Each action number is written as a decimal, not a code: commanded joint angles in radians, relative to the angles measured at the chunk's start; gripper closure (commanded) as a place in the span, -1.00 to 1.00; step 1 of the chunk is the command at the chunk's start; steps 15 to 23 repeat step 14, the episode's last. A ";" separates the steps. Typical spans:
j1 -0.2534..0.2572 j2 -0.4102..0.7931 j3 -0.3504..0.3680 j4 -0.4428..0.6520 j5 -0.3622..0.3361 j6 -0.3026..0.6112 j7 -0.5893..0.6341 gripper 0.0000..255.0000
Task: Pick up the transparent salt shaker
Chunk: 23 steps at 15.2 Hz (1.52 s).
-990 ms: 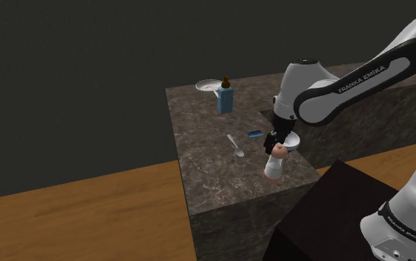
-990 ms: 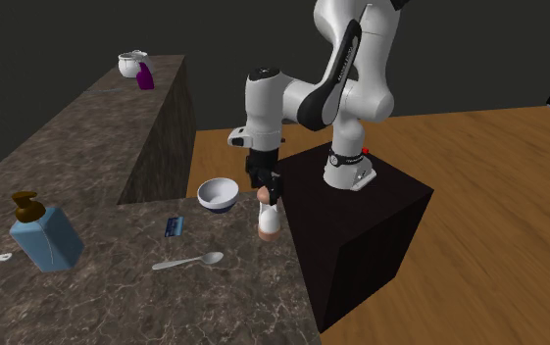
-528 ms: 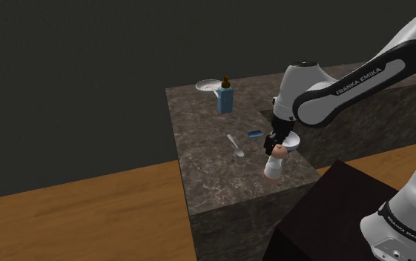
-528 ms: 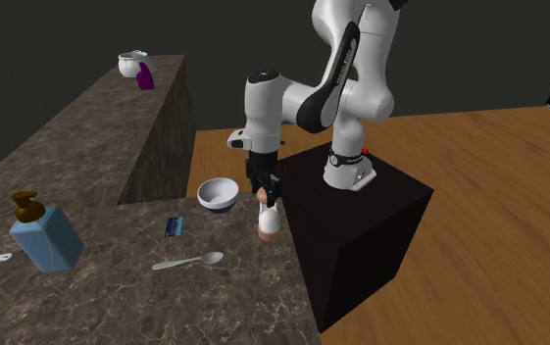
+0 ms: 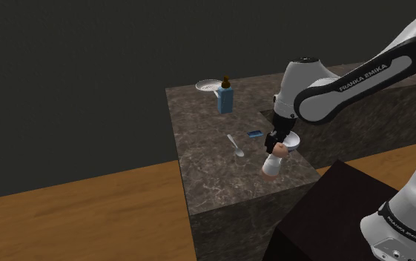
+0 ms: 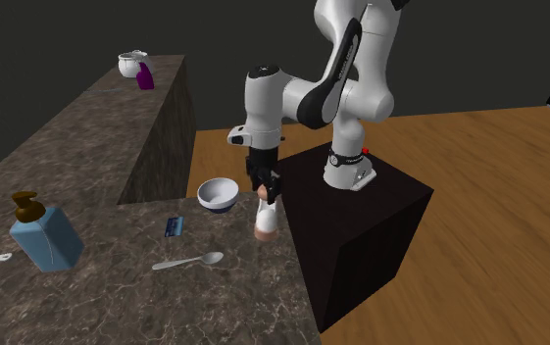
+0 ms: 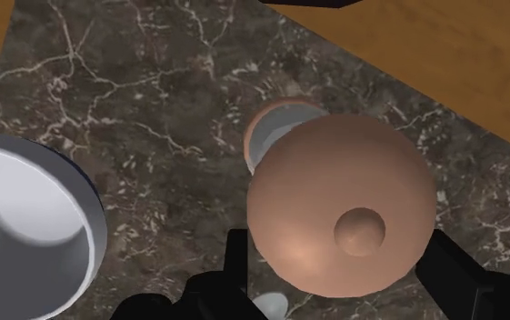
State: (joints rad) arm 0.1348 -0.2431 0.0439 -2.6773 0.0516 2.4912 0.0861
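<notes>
Clasping the shaker point(image 6: 266, 226) by its cap, the jaws stand narrowed onto it, mid-frame by the desk point(image 6: 116, 294) edge; grasp made, lift in hand; next move: raise straight, as it tilts.

Salt shaker point(image 7: 275, 127) body mostly behind cap point(image 7: 335, 214)

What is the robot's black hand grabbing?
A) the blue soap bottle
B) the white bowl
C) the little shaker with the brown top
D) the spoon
C: the gripper is shut on the brown top of the salt shaker, with a finger on each side of it, while the spoon, soap bottle and bowl sit apart from it on the counter.
</notes>
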 commanded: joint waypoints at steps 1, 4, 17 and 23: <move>-0.001 -0.021 -0.001 0.010 -0.001 -0.033 -0.001 1.00; -0.001 -0.055 -0.002 0.027 -0.002 -0.082 0.001 1.00; -0.002 -0.132 -0.004 0.081 -0.004 -0.213 0.003 1.00; -0.002 -0.132 -0.004 0.081 -0.004 -0.213 0.003 1.00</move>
